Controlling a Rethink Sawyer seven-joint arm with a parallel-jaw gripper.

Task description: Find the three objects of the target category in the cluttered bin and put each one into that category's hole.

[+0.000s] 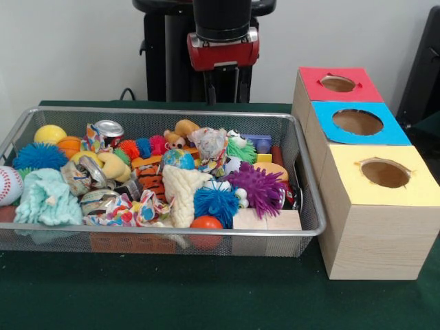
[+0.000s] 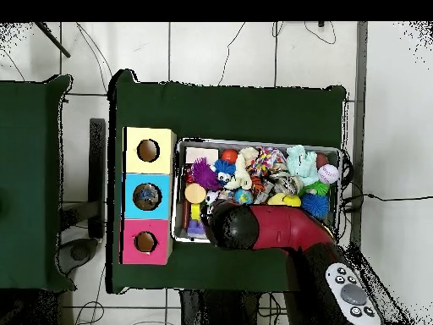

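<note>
The gripper [image 1: 223, 86] hung above the far rim of the wire bin [image 1: 311, 227], its dark fingers just showing below the red wrist, and they were spread open. Nothing was seen in its grasp. In the overhead view the red arm [image 2: 279, 228] reached over the bin's edge and hid the gripper.

The bin was packed. A purple spiky ball [image 1: 260, 187] sat near the bin's end closest to the boxes, a blue spiky ball [image 1: 216, 203] just beside it, and a cream knotted rope [image 1: 180, 192] touching the blue one. A small orange ball [image 1: 206, 222] lay against the bin's near wall. At the bin's opposite end were a mint fuzzy cloth [image 1: 45, 199], a yellow ball [image 1: 50, 133] and a baseball [image 1: 8, 185].

Beside the bin stood three wooden boxes in a row, each with a round hole: yellow-topped box [image 1: 385, 175], blue-topped box [image 1: 359, 122] and red-topped box [image 1: 338, 84]. All rested on the green table [image 1: 172, 295].
</note>
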